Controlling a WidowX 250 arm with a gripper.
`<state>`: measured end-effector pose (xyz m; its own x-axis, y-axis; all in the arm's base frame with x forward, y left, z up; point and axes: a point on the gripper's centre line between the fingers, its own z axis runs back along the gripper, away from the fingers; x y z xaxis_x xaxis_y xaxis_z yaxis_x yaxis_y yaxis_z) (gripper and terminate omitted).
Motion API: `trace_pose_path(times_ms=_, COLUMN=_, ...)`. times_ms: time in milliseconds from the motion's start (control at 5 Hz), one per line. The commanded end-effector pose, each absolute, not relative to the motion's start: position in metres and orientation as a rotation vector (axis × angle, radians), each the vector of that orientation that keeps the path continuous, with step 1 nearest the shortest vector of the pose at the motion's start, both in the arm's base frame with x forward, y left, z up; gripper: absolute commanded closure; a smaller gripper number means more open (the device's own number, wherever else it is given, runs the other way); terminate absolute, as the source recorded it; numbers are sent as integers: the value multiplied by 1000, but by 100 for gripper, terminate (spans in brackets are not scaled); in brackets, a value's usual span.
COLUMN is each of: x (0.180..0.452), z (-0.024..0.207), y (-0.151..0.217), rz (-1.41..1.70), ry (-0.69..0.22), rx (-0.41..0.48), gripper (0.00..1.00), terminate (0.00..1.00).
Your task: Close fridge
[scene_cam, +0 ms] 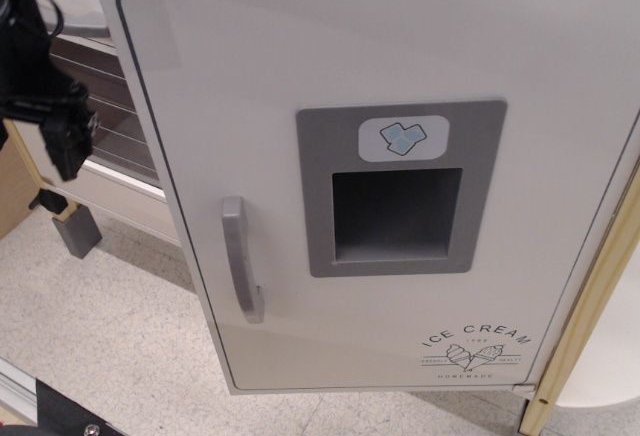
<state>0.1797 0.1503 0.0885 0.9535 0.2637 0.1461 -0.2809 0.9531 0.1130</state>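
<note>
Fridge door (330,66) fills most of our view, swung open toward us, hinged at the right edge. Our gripper (62,146) hangs near the left edge, apart from the door; we cannot tell whether its jaws are parted.

- Only one view covers me here, so nothing is shared between views.
- It sits close to the fridge (380,186), looking at its door nearly head-on and tilted slightly downward, so the speckled floor (110,326) shows beneath the door's lower edge.
- The door fills most of the picture and its right side runs out of frame.
- My gripper (45,86) hangs at the far left edge, partly cropped, in front of the oven door (105,126) behind it.
</note>
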Motion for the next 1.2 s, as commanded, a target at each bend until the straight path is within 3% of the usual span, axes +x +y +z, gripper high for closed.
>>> trace_pose_path(times_ms=0, x=163, z=96, y=127, rz=165, ry=-158, rx=132, gripper=0, terminate=0)
trace_pose_path(times_ms=400, x=164, z=108, y=91, rz=124, ry=-163, rx=70, gripper=0, terminate=0)
trace_pose_path(times_ms=1000, x=206, z=112, y=65, rz=181, ry=-190, rx=3, gripper=0, terminate=0)
